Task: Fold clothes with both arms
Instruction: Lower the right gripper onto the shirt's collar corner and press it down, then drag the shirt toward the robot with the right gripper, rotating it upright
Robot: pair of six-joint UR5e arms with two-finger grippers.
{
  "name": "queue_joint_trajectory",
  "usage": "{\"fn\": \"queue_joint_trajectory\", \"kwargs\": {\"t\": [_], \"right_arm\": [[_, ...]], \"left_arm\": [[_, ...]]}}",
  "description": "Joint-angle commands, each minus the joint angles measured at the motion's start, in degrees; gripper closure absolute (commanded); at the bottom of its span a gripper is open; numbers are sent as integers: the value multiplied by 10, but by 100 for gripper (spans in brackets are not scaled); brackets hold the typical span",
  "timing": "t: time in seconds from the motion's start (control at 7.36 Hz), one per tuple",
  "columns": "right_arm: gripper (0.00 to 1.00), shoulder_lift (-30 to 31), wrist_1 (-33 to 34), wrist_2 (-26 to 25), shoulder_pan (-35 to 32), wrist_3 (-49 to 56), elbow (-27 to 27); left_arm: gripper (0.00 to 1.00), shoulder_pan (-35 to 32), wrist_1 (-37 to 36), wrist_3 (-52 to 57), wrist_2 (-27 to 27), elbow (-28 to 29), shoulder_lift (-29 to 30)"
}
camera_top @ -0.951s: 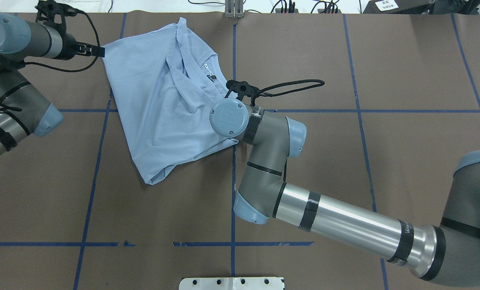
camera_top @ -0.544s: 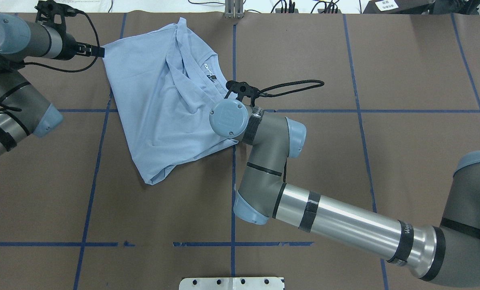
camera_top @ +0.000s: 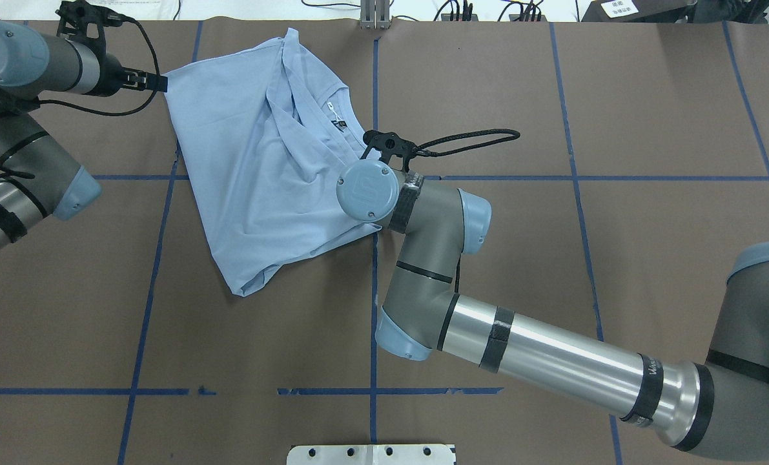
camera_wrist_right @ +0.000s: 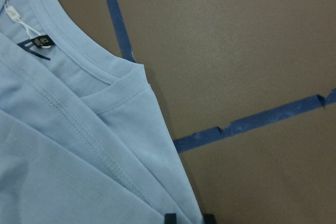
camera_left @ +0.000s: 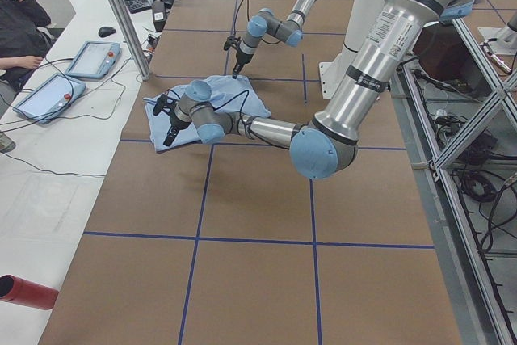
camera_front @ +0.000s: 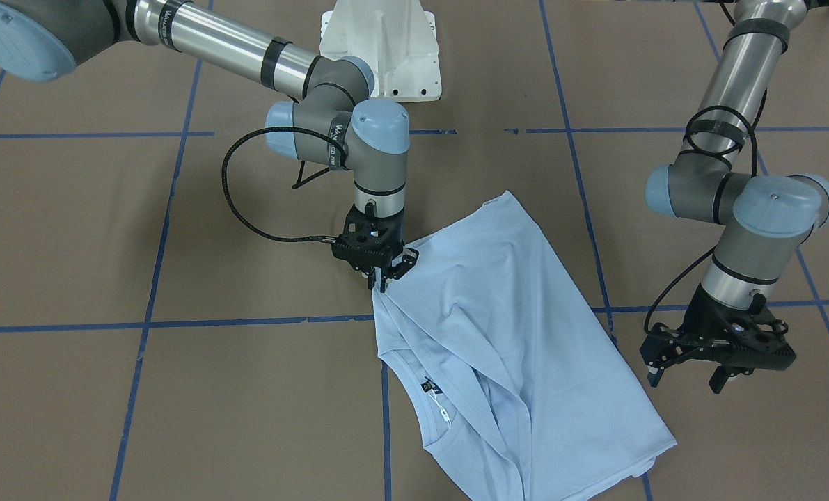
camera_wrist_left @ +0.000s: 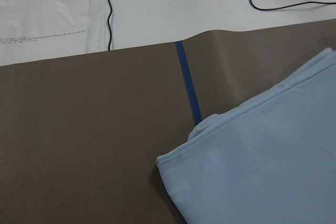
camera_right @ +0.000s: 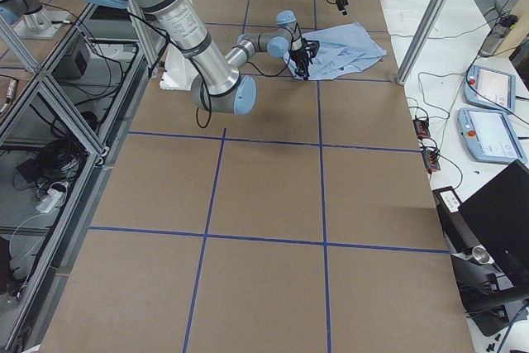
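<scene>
Right gripper (camera_front: 384, 277), pointing down, seemingly pinches the T-shirt (camera_front: 518, 334) edge; left gripper (camera_front: 685, 381) hovers spread, empty.

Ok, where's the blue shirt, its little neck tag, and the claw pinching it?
T-shirt (camera_front: 518, 327): front-facing view, middle of the cloth.
neck label (camera_front: 431, 385): front-facing view, dark patch inside the collar.
right gripper (camera_front: 379, 282): front-facing view, between its fingertips, pinching the shirt's edge.

- T-shirt (camera_front: 518, 334): its lower part runs off the bottom edge of the front-facing view; the right and bottom edges crop it in the left wrist view.
- Right claw (camera_front: 384, 277): overhead, hidden under its own wrist cap (camera_top: 366, 190); its wrist view shows only two fingertips (camera_wrist_right: 170, 219) at the bottom edge.
- Left claw (camera_front: 685, 383): too small in the side views to judge.
- Person (camera_left: 20, 26): cropped, upper left.
</scene>
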State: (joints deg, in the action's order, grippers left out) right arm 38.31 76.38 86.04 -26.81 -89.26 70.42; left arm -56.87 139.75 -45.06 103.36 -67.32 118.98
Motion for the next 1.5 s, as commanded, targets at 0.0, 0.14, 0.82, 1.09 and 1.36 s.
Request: {"fn": "queue_joint_trajectory", "kwargs": {"t": [0.0, 0.14, 0.82, 1.09, 1.36], "right_arm": [[100, 0, 1, 0, 0, 0, 0], [100, 1, 1, 0, 0, -1, 0], [100, 90, 4, 5, -7, 0, 109], [100, 197, 11, -35, 23, -9, 240], [100, 278, 80, -79, 99, -60, 387]], "left_arm": [[0, 0, 0, 0, 0, 0, 0], [0, 0, 0, 0, 0, 0, 0], [0, 1, 0, 0, 0, -1, 0], [0, 2, 0, 0, 0, -1, 0], [0, 4, 0, 0, 1, -10, 0]]}}
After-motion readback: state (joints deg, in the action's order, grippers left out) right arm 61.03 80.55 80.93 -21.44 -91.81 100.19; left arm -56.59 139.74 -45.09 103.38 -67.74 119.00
